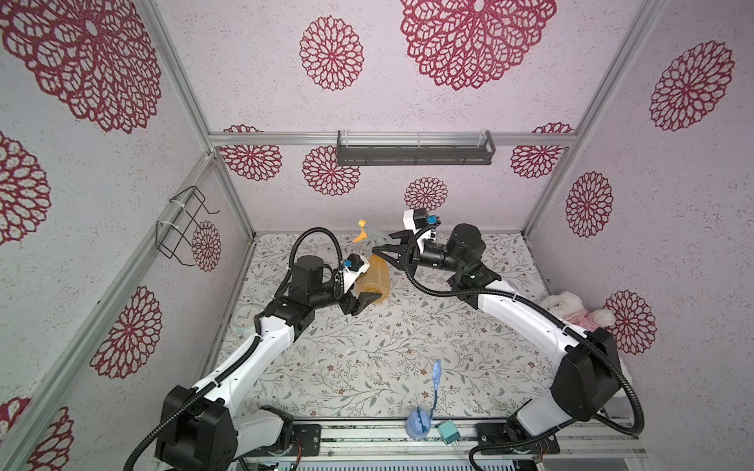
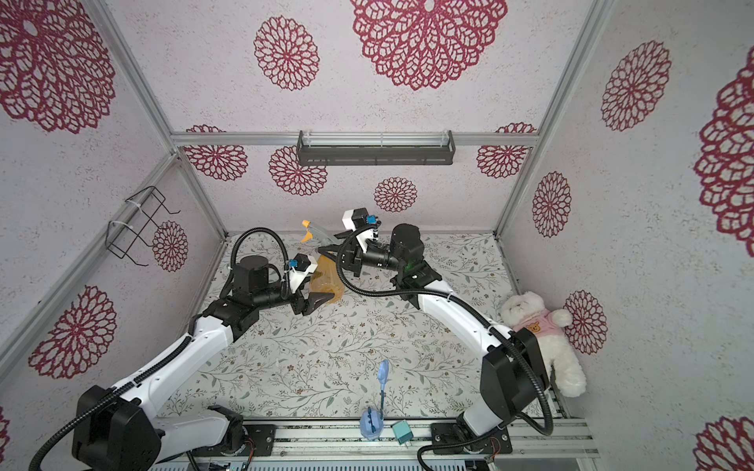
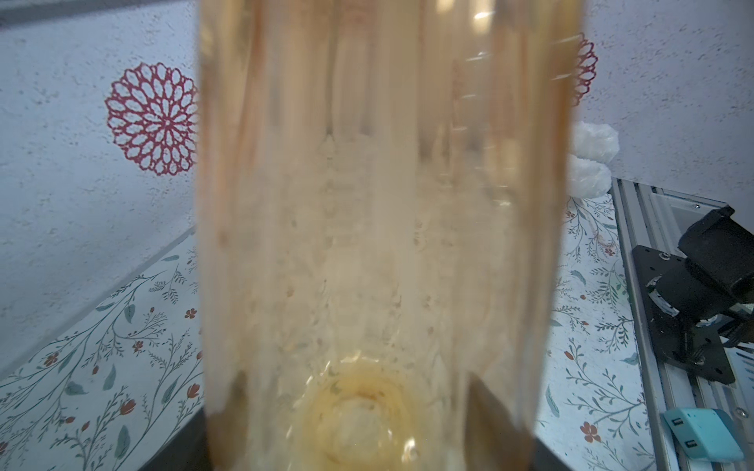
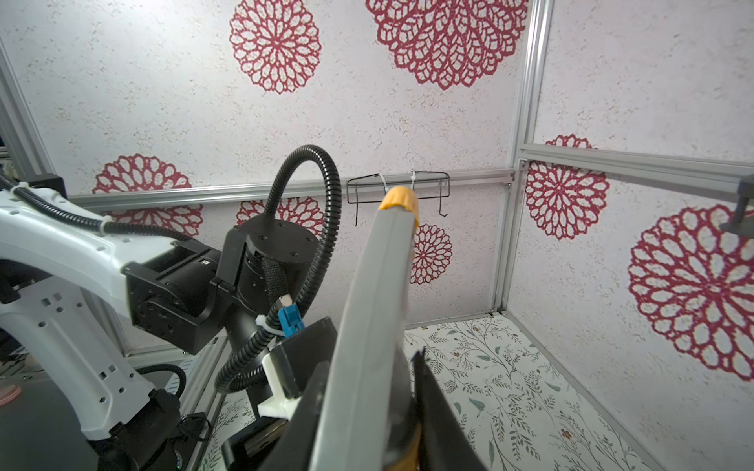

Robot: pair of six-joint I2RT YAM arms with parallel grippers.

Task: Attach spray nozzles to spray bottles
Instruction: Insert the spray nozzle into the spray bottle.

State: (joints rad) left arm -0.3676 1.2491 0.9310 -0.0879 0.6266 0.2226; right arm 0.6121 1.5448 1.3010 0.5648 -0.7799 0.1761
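The translucent orange spray bottle [image 1: 373, 281] [image 2: 326, 277] is roughly upright, its neck pointing up. My left gripper [image 1: 370, 297] [image 2: 322, 299] is shut on its wide lower body. In the left wrist view the bottle [image 3: 379, 204] fills the middle, between the jaws of my left gripper [image 3: 359, 407]. The grey spray nozzle [image 1: 369, 233] [image 2: 317, 234], with orange trigger and tip, sits at the bottle's neck. My right gripper [image 1: 384, 244] [image 2: 333, 244] is shut on it. In the right wrist view the nozzle [image 4: 375, 306] runs up between the jaws of my right gripper [image 4: 367, 387]. The dip tube is hidden.
A pale blue rounded object [image 1: 419, 423] with a long stem and a teal block [image 1: 449, 433] lie at the table's front edge. A white plush toy [image 1: 571, 310] sits by the right wall. A dark shelf [image 1: 414, 153] hangs on the back wall and a wire rack [image 1: 183, 224] on the left wall.
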